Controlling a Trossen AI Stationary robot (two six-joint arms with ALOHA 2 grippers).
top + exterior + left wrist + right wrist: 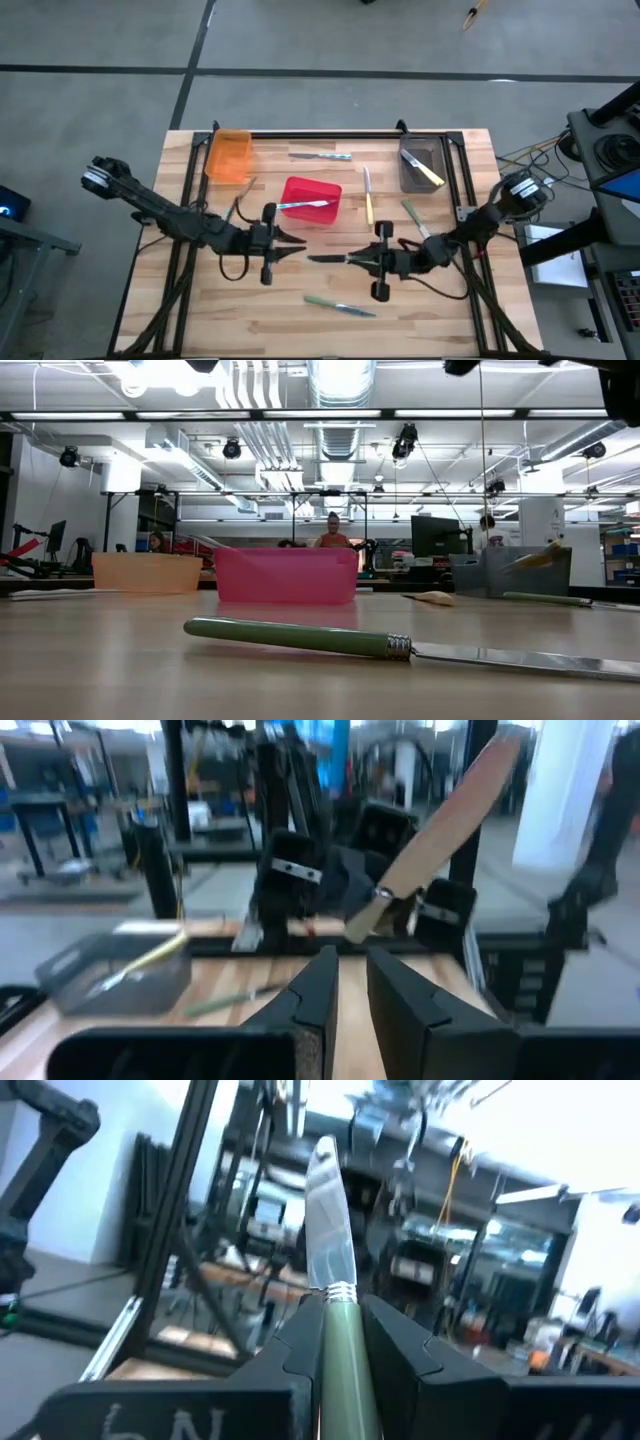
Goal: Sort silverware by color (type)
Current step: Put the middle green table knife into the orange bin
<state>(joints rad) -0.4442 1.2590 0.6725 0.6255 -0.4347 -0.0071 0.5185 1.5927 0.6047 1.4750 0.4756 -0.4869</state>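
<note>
Knife (340,1320) duty for the right gripper (372,259) right now: its fingers are pinching the green handle just behind the metal collar, blade sticking out ahead toward the other arm. Taking the red bin (311,201) as the landmark, that gripper sits on the near side of it and a bit to the right, well above the wooden table (450,310).

The left gripper (290,246) is on the near-left side of the red bin, pointing at the right one. Its fingers are close together with only a thin gap and nothing between them, so it's empty.

Rest of the silverware around the red bin: a blue-handled piece (300,205) lies across the bin itself, another blue one (322,156) lies on the table behind it, a yellow one (368,196) just to its right, a green one (415,220) further right, and a green knife (300,637) at the front edge of the table. The grey bin (418,166), back right, has a yellow piece (428,172) in it. The orange bin (229,156), back left, looks empty.

My read: carry step, mid-sort, most pieces not yet binned. Orange looks like the likely home for green, so the next move would be handing the knife over to the left arm, then releasing.
</note>
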